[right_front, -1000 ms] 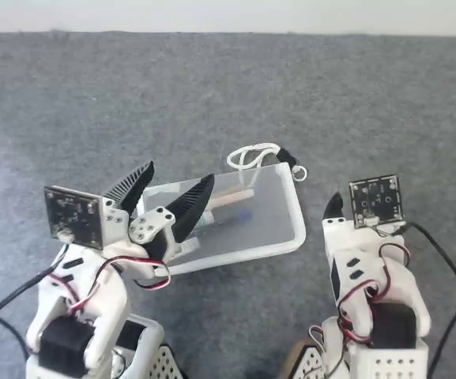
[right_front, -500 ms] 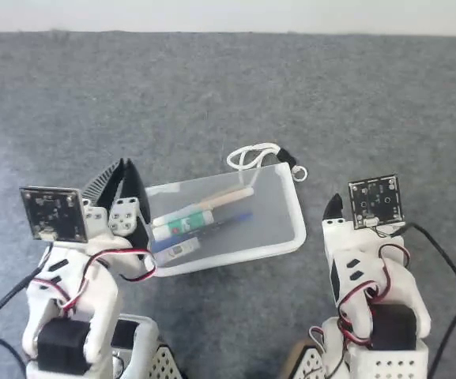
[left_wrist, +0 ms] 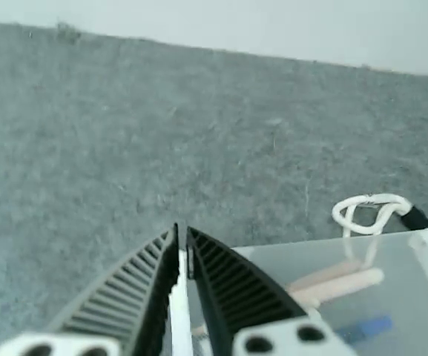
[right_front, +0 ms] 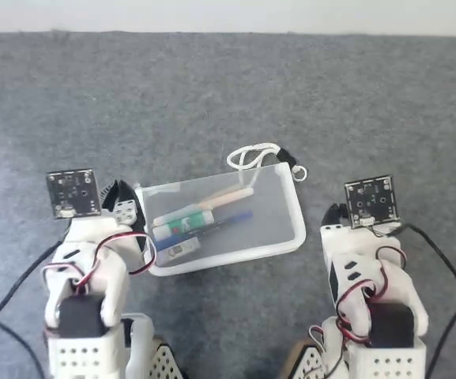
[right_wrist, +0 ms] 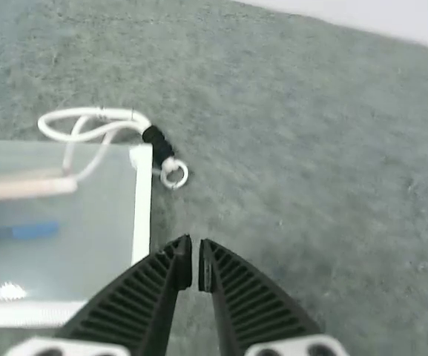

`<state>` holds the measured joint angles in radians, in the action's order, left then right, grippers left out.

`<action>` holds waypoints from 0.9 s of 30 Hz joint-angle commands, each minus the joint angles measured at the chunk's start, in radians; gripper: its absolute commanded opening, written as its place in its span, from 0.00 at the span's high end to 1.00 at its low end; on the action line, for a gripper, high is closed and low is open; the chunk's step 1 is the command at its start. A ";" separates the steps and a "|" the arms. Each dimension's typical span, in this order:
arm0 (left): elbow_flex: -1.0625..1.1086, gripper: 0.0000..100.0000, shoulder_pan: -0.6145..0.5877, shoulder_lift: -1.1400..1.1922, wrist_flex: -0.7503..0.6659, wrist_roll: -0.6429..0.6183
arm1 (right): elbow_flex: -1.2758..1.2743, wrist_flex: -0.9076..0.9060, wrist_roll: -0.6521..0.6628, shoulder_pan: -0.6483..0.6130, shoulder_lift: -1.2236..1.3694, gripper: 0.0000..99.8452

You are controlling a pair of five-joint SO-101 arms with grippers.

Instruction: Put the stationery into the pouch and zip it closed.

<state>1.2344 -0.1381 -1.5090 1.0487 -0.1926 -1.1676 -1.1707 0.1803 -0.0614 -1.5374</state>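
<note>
The pouch [right_front: 279, 225] lies mid-bench [right_front: 212, 95], its long axis running left to right, with the stationery [right_front: 184, 221] inside. The zip pull [right_wrist: 158, 152] is at the far right corner, nearer the right claw [right_wrist: 195, 248], whose jaws are held together just beside that end. The left claw [left_wrist: 182, 233], spread over the pouch a second ago, is now drawn back to the left end, jaws together.

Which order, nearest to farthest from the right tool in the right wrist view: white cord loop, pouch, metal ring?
1. pouch, its white end edge just beside the right tool.
2. metal ring, off that edge's far corner.
3. white cord loop, farthest, beyond the ring.
</note>
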 commanded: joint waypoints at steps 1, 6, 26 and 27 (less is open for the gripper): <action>0.061 0.99 -0.006 -0.005 -0.101 0.006 | -0.060 -0.012 -0.003 -0.002 -0.012 0.99; 0.193 0.99 -0.006 -0.005 -0.206 0.006 | -0.184 0.039 -0.003 -0.002 -0.012 0.99; 0.410 0.99 -0.006 -0.005 -0.351 0.006 | -0.451 0.048 -0.005 -0.004 -0.012 0.99; 0.412 0.99 -0.006 -0.005 -0.351 0.006 | -0.460 0.050 -0.005 -0.004 -0.012 0.99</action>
<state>1.6487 -0.1381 -1.5044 0.7204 -0.1926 -1.6249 -1.1462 0.1803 -0.0598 -1.5344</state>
